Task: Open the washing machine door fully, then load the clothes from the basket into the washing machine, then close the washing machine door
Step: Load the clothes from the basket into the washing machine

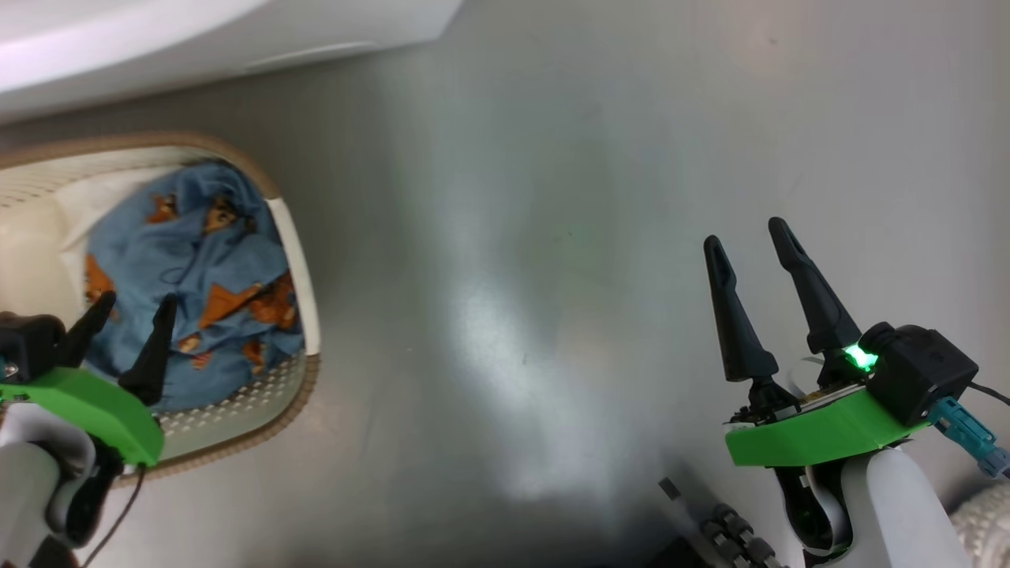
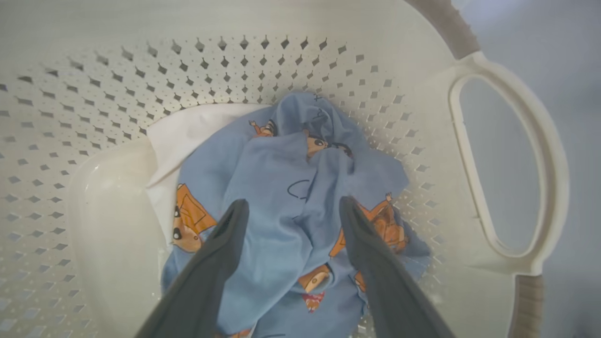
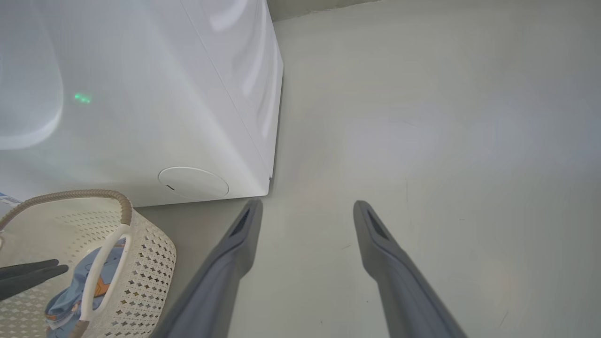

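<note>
Left gripper [image 2: 293, 206]: jaws wide, over the clothes [image 2: 281, 188] in the basket [image 2: 141, 84], left wrist view centre.
Right gripper [image 3: 307, 206]: jaws wide, empty, over floor [image 3: 446, 141].
Washing machine [image 3: 141, 94]: right wrist view, upper left; round flap [image 3: 193, 182] at its lower corner.

The left tool [image 1: 137, 300] and the right tool [image 1: 745, 233] each carried two long, dark, tapering fingers [image 1: 730, 312] with rounded tips. Each sat on a bright green wedge-shaped bracket [image 1: 821, 434] fixed to a smooth, pale white forearm [image 1: 907, 505]. A black boxy camera housing [image 1: 919, 371] topped the right wrist, with a small green light [image 1: 860, 359] beside it and a teal connector [image 1: 966, 434] at its side. A thin dark cable [image 1: 118, 513] hung beneath the left bracket.
</note>
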